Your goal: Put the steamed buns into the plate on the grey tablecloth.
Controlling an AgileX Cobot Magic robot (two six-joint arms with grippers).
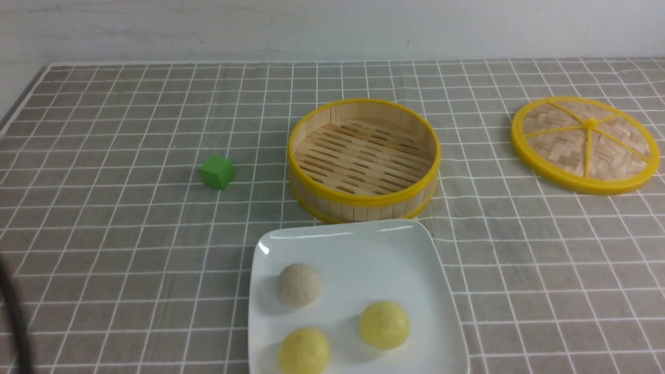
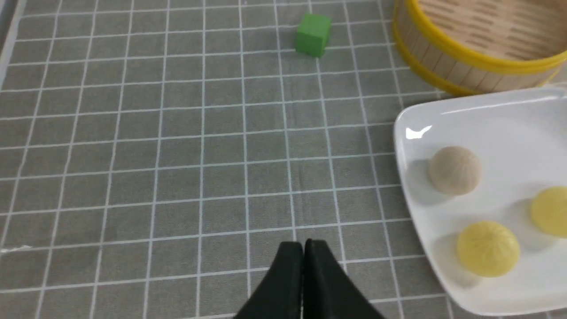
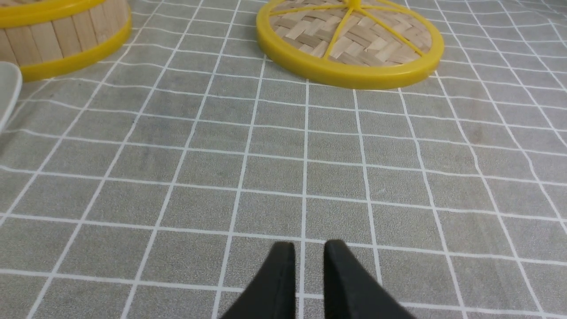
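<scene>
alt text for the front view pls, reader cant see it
Three steamed buns, two pale yellow and one beige, sit on a white square plate on a grey tablecloth. Behind it stands an empty bamboo steamer, with its lid lying to the right and a green cube to the left.

The front view is taken from above, facing forward over the grey tablecloth (image 1: 130, 249). The right wrist view is set low and close. The plate (image 2: 443, 230) and steamer (image 3: 57, 48) are shared by all views.

The grey tablecloth (image 1: 130, 249) carries the plate (image 1: 363, 249), steamer (image 1: 363, 156), lid (image 1: 585, 144) and green cube (image 1: 217, 172).
</scene>
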